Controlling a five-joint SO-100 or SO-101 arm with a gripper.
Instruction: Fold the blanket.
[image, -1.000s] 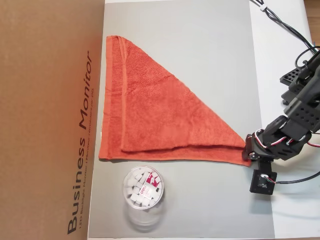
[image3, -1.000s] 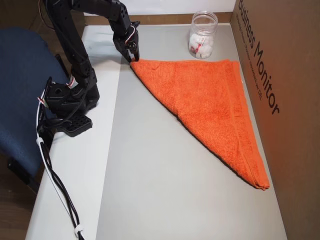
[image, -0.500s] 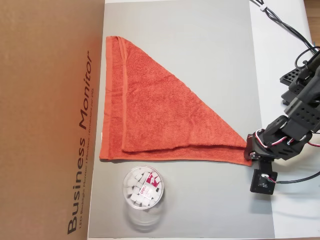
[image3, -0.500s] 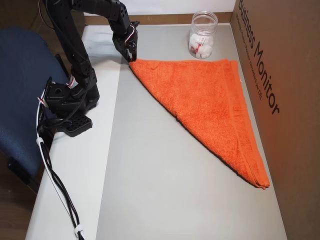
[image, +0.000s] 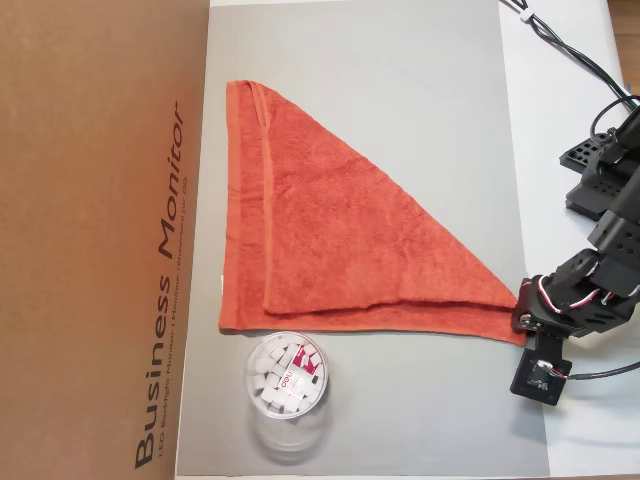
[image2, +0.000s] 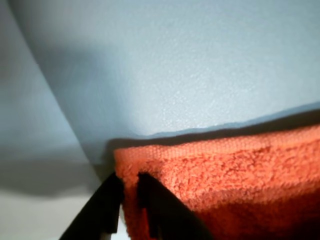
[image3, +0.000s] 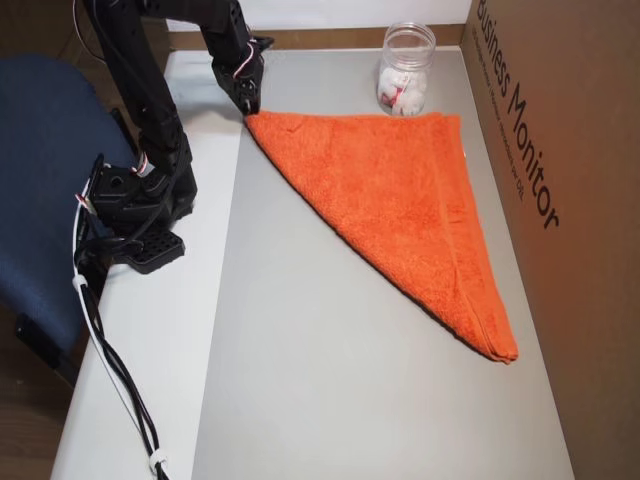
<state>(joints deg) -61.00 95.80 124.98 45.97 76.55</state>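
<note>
The blanket (image: 345, 230) is sliding across the grey surface (image: 400, 80) away from the cardboard box (image: 100, 240): in an overhead view its hemmed edge, which was lying right against the box a second ago, is now sitting clear of it with a strip of surface showing between them. Its far tip (image3: 505, 352) is drawing inward from the box as well. The gripper (image: 521, 322), fingers (image2: 155, 205) pinching the blanket's corner, is pulling back toward the white edge of the surface, further than before. The blanket's lower hem is now lying nearer the clear jar (image: 286, 375), almost touching its rim.
</note>
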